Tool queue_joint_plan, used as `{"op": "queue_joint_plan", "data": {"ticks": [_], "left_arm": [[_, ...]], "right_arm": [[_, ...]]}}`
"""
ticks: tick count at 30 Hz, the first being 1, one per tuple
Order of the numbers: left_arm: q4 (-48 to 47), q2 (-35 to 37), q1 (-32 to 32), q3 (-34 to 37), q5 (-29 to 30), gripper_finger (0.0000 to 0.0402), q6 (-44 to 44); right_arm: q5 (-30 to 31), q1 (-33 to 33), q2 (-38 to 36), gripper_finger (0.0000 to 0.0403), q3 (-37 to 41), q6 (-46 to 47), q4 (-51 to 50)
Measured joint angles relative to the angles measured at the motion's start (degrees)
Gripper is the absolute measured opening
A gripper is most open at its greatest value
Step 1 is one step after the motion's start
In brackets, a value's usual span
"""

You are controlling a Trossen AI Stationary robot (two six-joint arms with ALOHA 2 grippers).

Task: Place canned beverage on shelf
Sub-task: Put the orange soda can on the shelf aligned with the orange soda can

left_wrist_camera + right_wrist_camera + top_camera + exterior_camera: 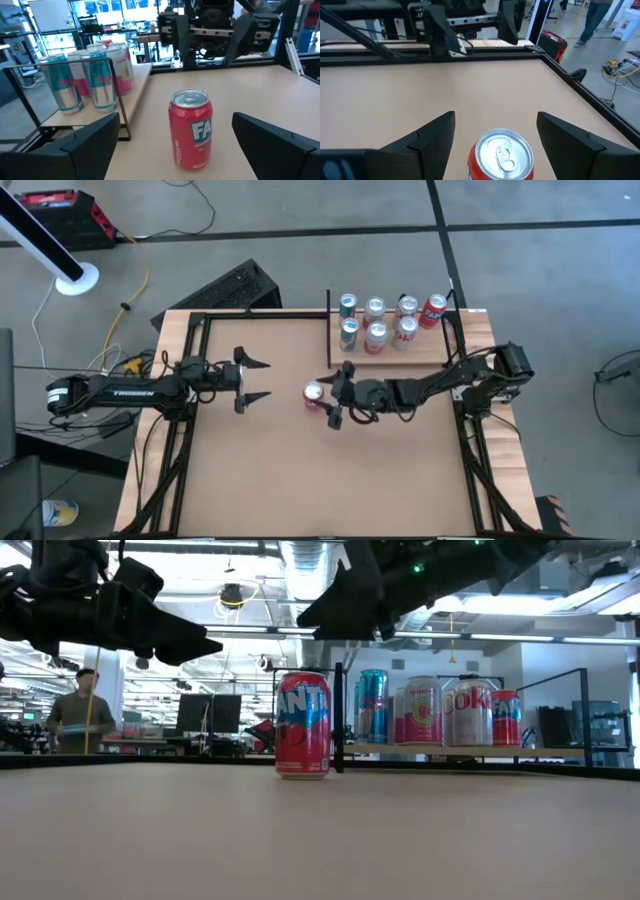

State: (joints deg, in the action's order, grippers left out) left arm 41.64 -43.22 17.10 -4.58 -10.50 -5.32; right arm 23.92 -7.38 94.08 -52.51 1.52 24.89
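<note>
**Red can upright on desk, both arms' fingers open**

I see the red can (314, 394) standing upright on the desk (260, 470), near its middle and off the shelf (392, 356). The shelf sits at the desk's far right corner and carries seven other cans (376, 321) in two rows. My right gripper (335, 396) is just beside the red can, raised above the desk, its fingers (427, 135) spread wide to either side of the can top; in the right wrist view they do not touch it. My left gripper (254, 380) hovers towards the desk's left edge, well apart from the can, fingers (90, 140) open, holding nothing.
</note>
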Motion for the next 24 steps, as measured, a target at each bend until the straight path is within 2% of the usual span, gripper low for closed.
{"op": "queue_joint_plan", "data": {"ticks": [12, 16, 24], "left_arm": [[-1.2, 0.0, 0.0, 0.0, -2.7, 0.0371, 1.9], [-1.9, 0.0, 0.0, 0.0, -2.7, 0.0371, 3.0], [-1.7, 0.0, -0.1, 0.0, -3.2, 0.0371, 3.9]], "right_arm": [[0.1, 0.4, -0.1, 0.0306, 0.0, 0.3, 1.8], [0.2, 0.4, -0.1, 0.0309, 0.0, 3.9, 1.7], [2.0, 0.8, -0.1, 0.0354, 0.0, 5.4, 0.9]]}}
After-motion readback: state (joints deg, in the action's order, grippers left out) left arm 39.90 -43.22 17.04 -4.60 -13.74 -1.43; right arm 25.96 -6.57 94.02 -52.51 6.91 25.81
